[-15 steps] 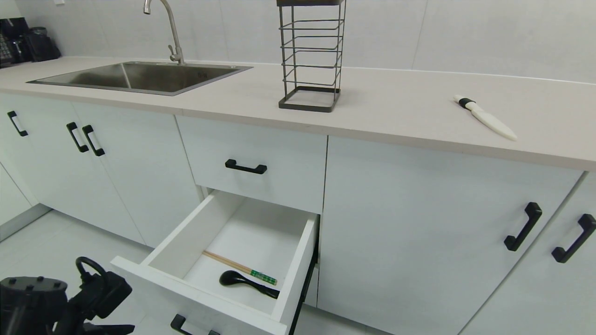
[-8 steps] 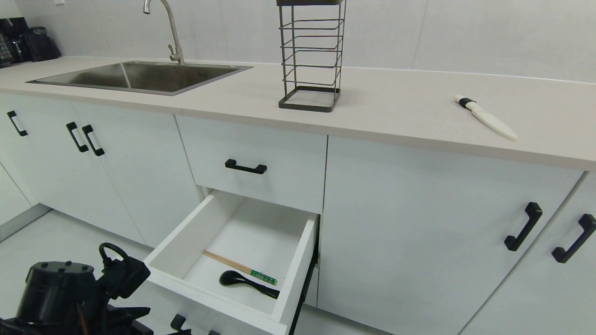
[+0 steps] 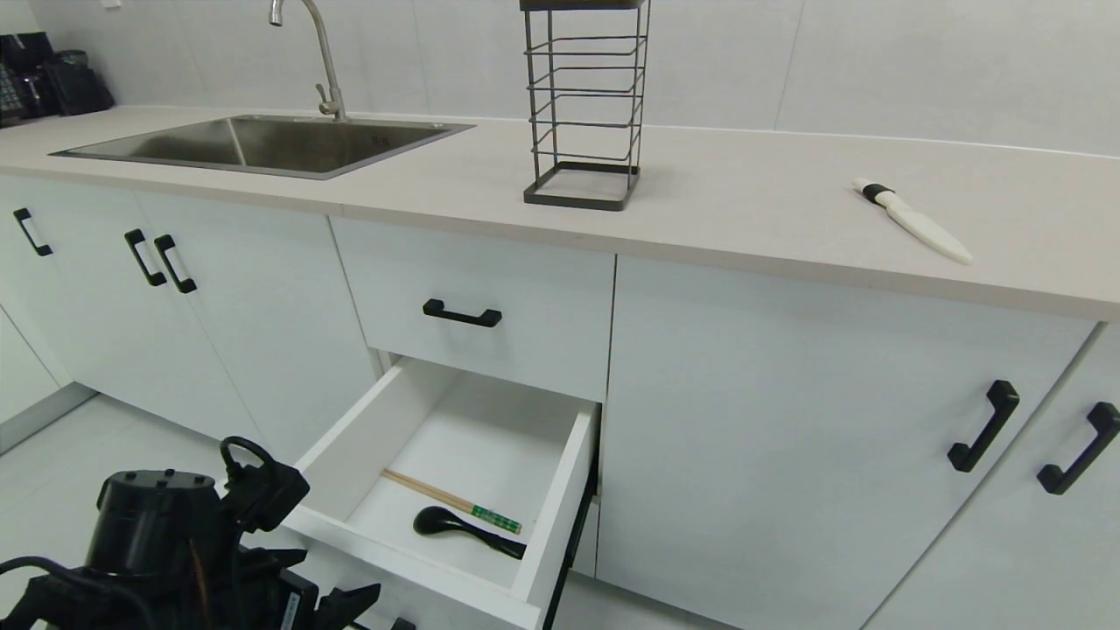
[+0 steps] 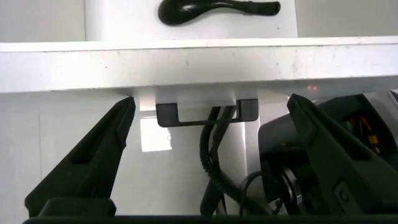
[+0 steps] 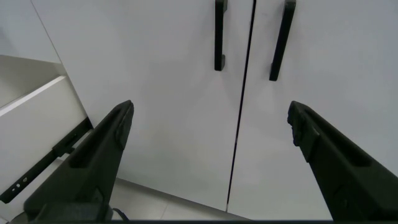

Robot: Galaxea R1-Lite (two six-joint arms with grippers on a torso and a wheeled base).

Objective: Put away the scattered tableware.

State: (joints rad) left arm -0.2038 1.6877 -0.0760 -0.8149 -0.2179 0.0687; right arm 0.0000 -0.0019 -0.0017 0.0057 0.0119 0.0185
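The lower drawer [image 3: 560,499] stands partly open. Inside lie wooden chopsticks [image 3: 451,503] with green ends and a black spoon [image 3: 464,528]. A white knife [image 3: 914,221] with a black band rests on the counter at the right. My left arm [image 3: 175,542] is low at the drawer's front. My left gripper [image 4: 211,102] is open, its fingers on either side of the drawer's black handle [image 4: 206,113], with the spoon [image 4: 217,9] just beyond the front panel [image 4: 199,65]. My right gripper [image 5: 210,111] is open and holds nothing, facing shut cabinet doors.
A black wire rack [image 3: 584,105] stands on the counter behind the drawer. A steel sink [image 3: 262,144] with a tap is at the left. Shut drawer handle [image 3: 462,313] sits above the open drawer. Cabinet door handles [image 5: 221,34] face the right gripper.
My left arm has moved forward and to the right against the drawer front. The drawer is still partly open.
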